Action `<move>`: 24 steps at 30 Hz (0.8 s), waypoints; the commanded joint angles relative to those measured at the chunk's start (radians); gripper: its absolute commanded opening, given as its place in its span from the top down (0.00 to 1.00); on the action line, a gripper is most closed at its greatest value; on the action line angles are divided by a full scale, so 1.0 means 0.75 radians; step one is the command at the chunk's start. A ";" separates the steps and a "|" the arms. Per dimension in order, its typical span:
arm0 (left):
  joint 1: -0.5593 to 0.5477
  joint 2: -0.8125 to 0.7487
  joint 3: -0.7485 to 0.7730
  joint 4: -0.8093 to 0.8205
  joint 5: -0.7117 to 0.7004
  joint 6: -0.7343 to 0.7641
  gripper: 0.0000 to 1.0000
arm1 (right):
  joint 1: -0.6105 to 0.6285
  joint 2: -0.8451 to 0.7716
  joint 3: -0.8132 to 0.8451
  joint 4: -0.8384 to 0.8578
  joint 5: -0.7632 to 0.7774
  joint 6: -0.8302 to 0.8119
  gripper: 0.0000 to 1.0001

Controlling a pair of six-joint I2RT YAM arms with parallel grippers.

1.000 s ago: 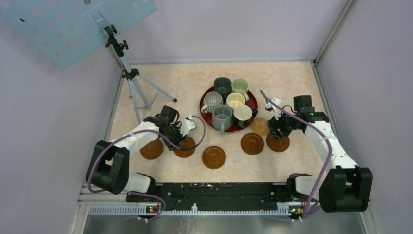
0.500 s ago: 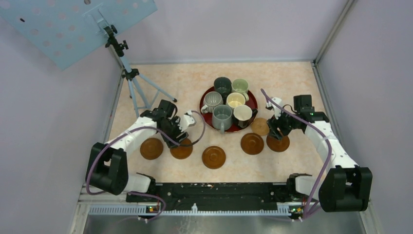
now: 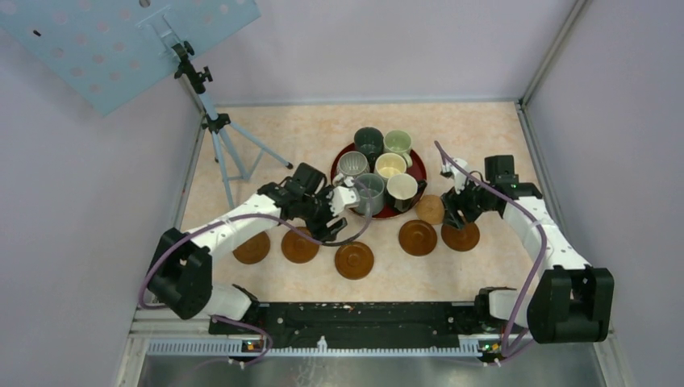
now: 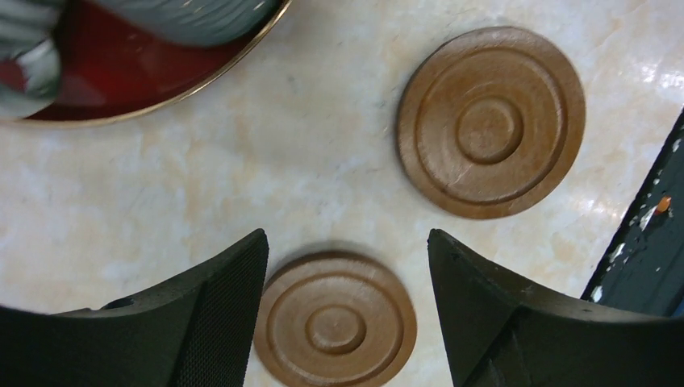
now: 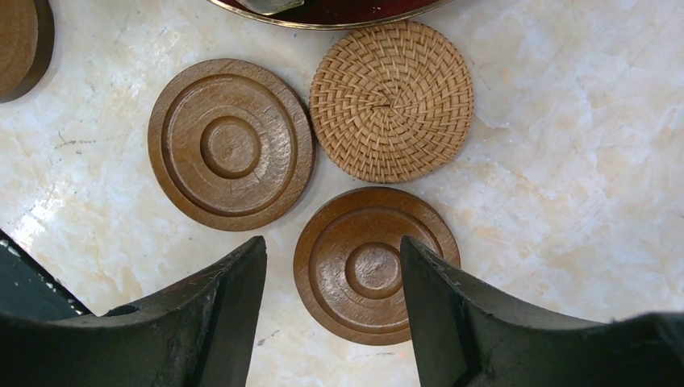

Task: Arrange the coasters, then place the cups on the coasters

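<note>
The arranging step looked close to done, and no cup had yet been placed. Five round glossy brown wooden coasters (image 3: 353, 260) with raised centre rings lay flat on the pale marbled desk (image 3: 306, 129) in a loose row before the large round dark-red tray (image 4: 121, 85). A sixth, a round woven rattan coaster (image 5: 391, 101), sat just beside the tray's near rim, crowded against two of the brown ones. All six handled ceramic cups (image 3: 369, 193) stood packed together on the tray.

The left fingers (image 4: 210, 322) were spread and empty, raised over the desk near the tray's near-left edge. One brown disc (image 4: 335, 326) lay untouched below the gap. The right fingers (image 5: 202, 322) were also apart, poised over the rightmost brown coaster (image 5: 375, 266), with no grip on it that I could see.

The right-hand cluster probably needed spacing out first, so that the cups would not knock together. After that, the left arm's likely job was the nearest grey cup. That called for lining the spread fingers on its rim or handle and lifting it straight up, clear of its neighbours.
</note>
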 commanded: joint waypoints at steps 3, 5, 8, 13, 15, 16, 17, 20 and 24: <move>-0.175 0.080 -0.064 0.253 -0.043 -0.120 0.22 | -0.016 0.007 0.060 0.043 -0.045 0.068 0.38; -0.223 0.091 -0.093 0.297 -0.089 -0.140 0.22 | -0.024 -0.003 0.051 0.049 -0.055 0.071 0.39; -0.271 0.101 -0.144 0.363 -0.140 -0.158 0.23 | -0.025 -0.023 0.027 0.074 -0.069 0.080 0.39; -0.328 0.151 -0.199 0.441 -0.204 -0.166 0.25 | -0.025 -0.035 -0.007 0.117 -0.085 0.116 0.39; -0.336 0.179 -0.206 0.465 -0.229 -0.172 0.26 | -0.025 -0.030 -0.013 0.123 -0.084 0.120 0.39; -0.337 0.194 -0.204 0.472 -0.240 -0.178 0.27 | -0.025 -0.028 -0.015 0.126 -0.084 0.122 0.39; -0.337 0.210 -0.200 0.478 -0.250 -0.184 0.28 | -0.025 -0.026 -0.017 0.130 -0.082 0.125 0.39; -0.335 0.247 -0.181 0.487 -0.303 -0.212 0.33 | -0.025 -0.020 -0.019 0.135 -0.079 0.126 0.39; -0.314 0.272 -0.159 0.493 -0.360 -0.239 0.40 | -0.026 -0.015 -0.016 0.138 -0.075 0.127 0.39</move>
